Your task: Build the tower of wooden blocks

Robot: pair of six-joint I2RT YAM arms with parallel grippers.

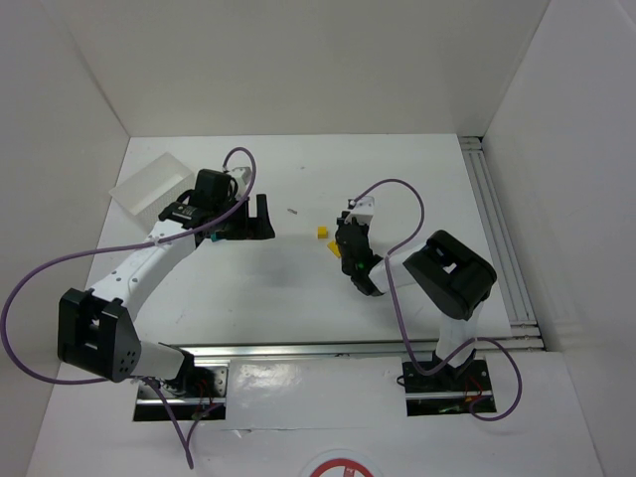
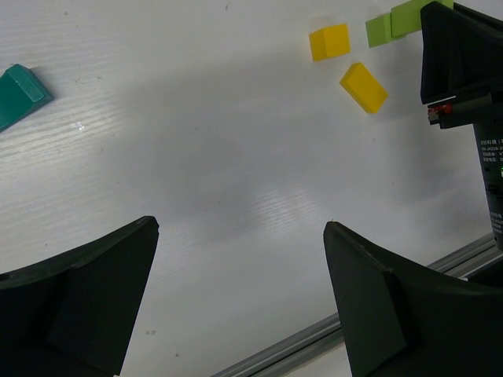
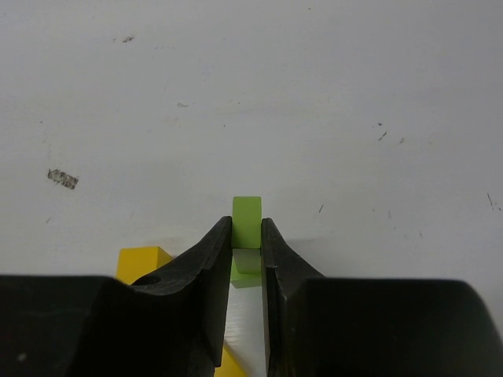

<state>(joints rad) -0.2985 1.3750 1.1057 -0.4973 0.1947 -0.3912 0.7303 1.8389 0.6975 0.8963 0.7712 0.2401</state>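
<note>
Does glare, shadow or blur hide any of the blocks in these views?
Top external: even light, no glare; the yellow wooden block is tiny. Left wrist: a soft shadow on the white table; the teal wooden piece is cropped at the edge. Right wrist: the right gripper is near-black, little detail; the light green block in it is sharp.

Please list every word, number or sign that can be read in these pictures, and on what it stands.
No text can be quoted.
Label on the right arm: print too small and blurred to read.
Red circle sign at the near edge: cut off, no words visible.
</note>
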